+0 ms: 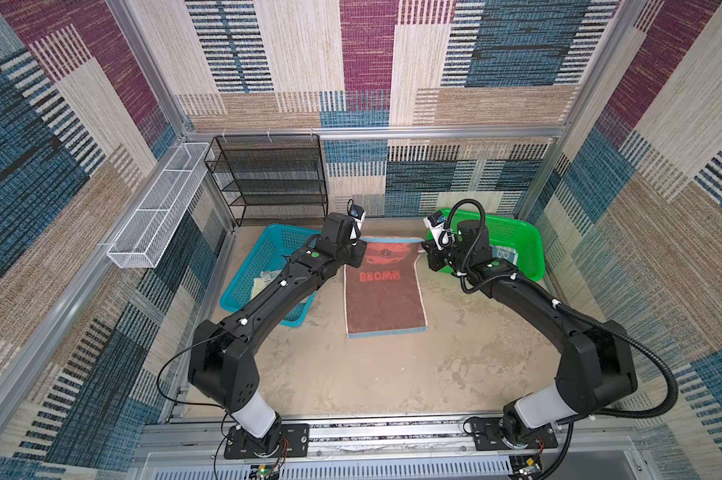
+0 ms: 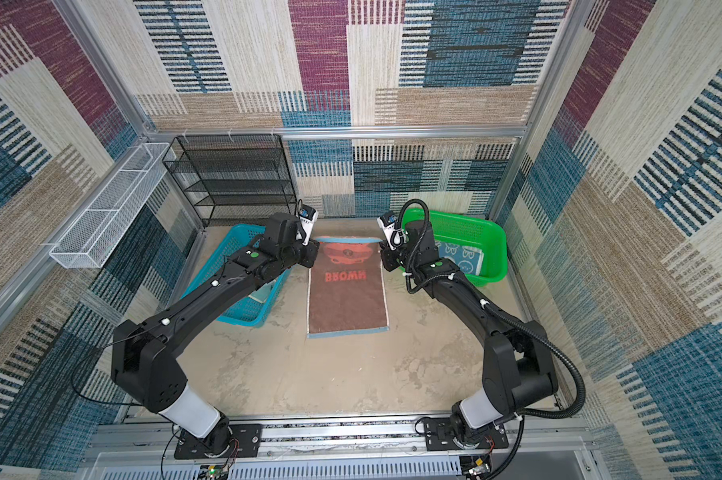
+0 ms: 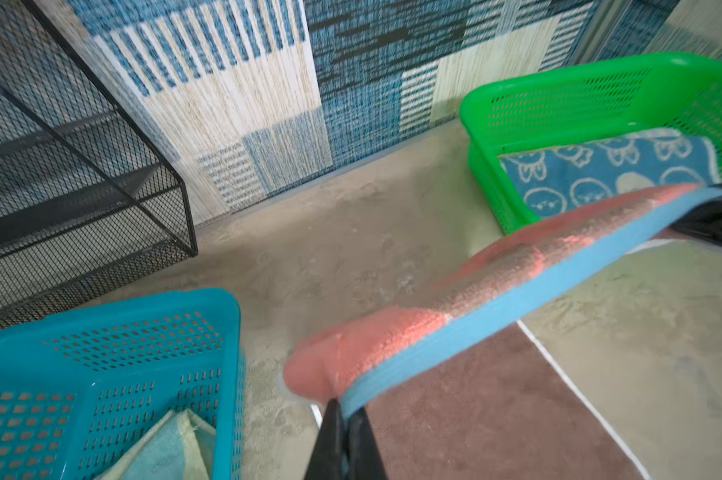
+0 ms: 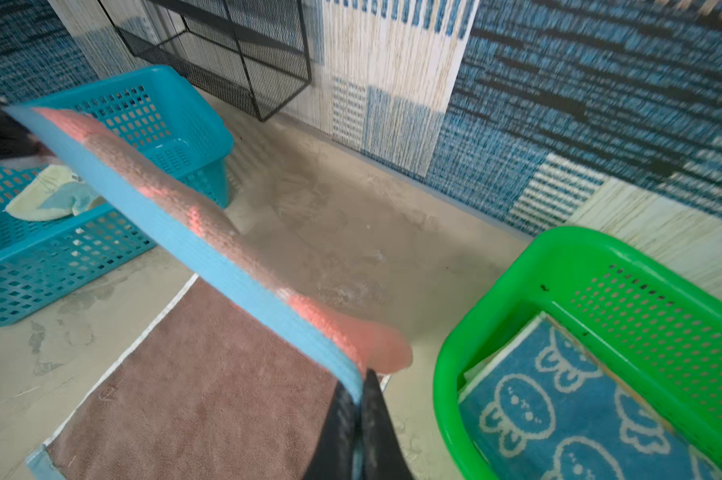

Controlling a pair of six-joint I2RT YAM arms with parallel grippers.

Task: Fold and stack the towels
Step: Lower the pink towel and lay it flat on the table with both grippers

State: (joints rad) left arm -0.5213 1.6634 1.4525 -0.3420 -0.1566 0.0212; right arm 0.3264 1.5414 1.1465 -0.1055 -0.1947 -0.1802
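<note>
The coral towel (image 1: 386,299) lies lengthwise at the middle of the table (image 1: 351,374), brown side up; its near blue hem rests flat, square to the table's front edge, while its far blue hem is lifted off the surface and drawn taut between the two arms. The left gripper (image 3: 344,424) is pinched tight on the far left corner of that hem; the right gripper (image 4: 361,403) is pinched tight on the far right corner.

The blue basket (image 1: 249,266) sits along the table's left edge, a narrow strip of bare table between it and the towel's left long edge; a cream towel (image 3: 164,449) lies crumpled inside it. The green basket (image 2: 498,245) fills the far right corner, just beside the raised right corner; the blue rabbit towel (image 4: 559,415) lies flat in it. The black mesh rack (image 1: 268,178) stands in the far left corner against the back wall. Bare table runs from the towel's near hem to the front edge, and a band of it lies between the raised hem and the back wall.
</note>
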